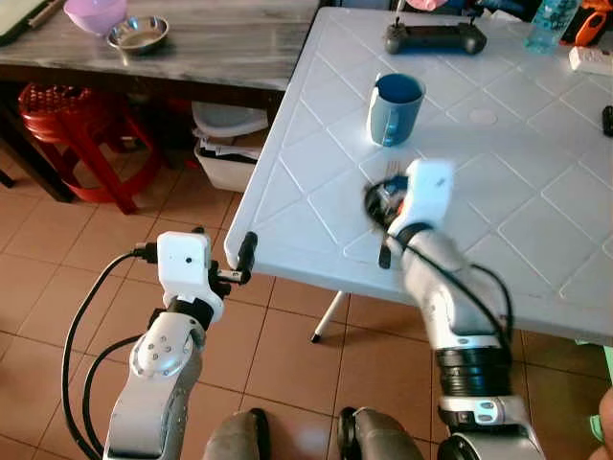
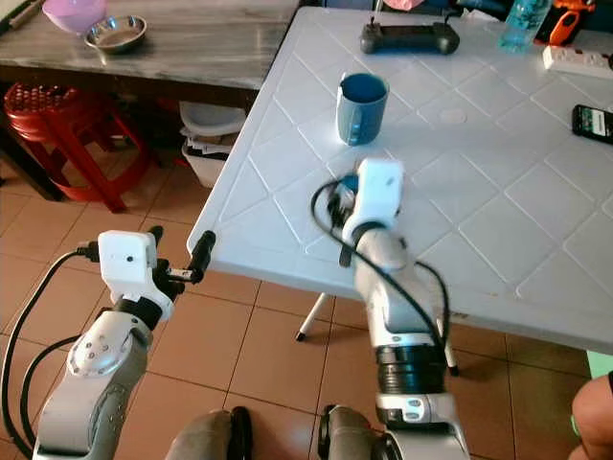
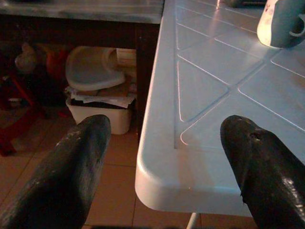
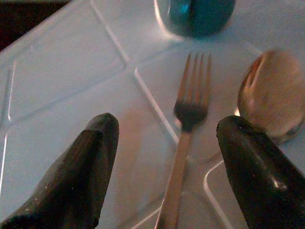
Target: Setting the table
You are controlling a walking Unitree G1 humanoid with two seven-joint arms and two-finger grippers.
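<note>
Lying flat on the white table [image 1: 498, 182], fork [image 4: 183, 129] and spoon [image 4: 272, 95] side by side, tines and bowl pointing toward the blue mug [image 1: 395, 108] just beyond them. Hovering right over the fork, right gripper [image 4: 167, 157] with fingers [image 4: 81, 176] spread wide, gripping nothing, fork handle running between the two tips. Hanging at the near table corner, left gripper [image 3: 167, 167], also spread apart and empty, one finger off the edge and the other over the tabletop. Sitting farther back on the white table, a black controller [image 1: 435, 37], a water bottle [image 1: 552, 21], a phone [image 2: 594, 123]. Standing off to the left, a grey table [image 1: 192, 43] carrying a pink bowl [image 1: 95, 13] and a metal bowl [image 1: 138, 34], with a red stool [image 1: 72, 120] and a white bin [image 1: 228, 153] underneath.
</note>
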